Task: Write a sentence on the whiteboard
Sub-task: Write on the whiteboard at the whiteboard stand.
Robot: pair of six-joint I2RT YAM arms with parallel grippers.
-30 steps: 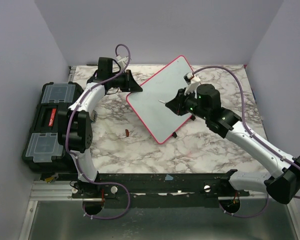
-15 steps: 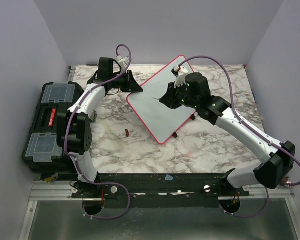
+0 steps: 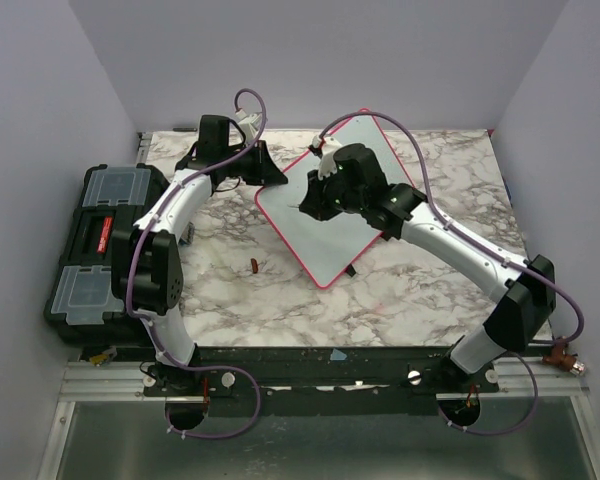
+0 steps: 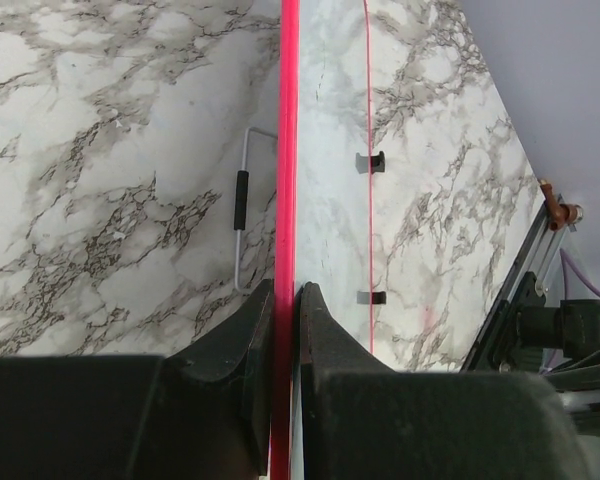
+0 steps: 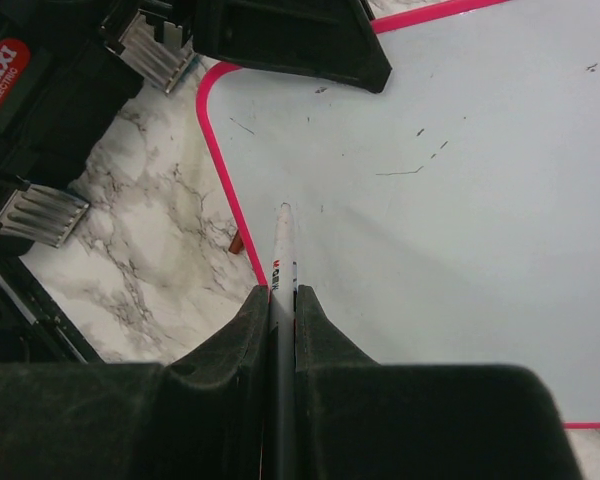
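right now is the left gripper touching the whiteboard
Touching. The left wrist view shows the left gripper clamped on the whiteboard, one jaw pressed against each side of its red edge with no gap.

Marble table (image 3: 380,300) — propped whiteboard (image 3: 315,240), small red cap (image 3: 252,266)

light: bright, diffuse | shadows: faint, soft | focus: wrist-view foregrounds blurred
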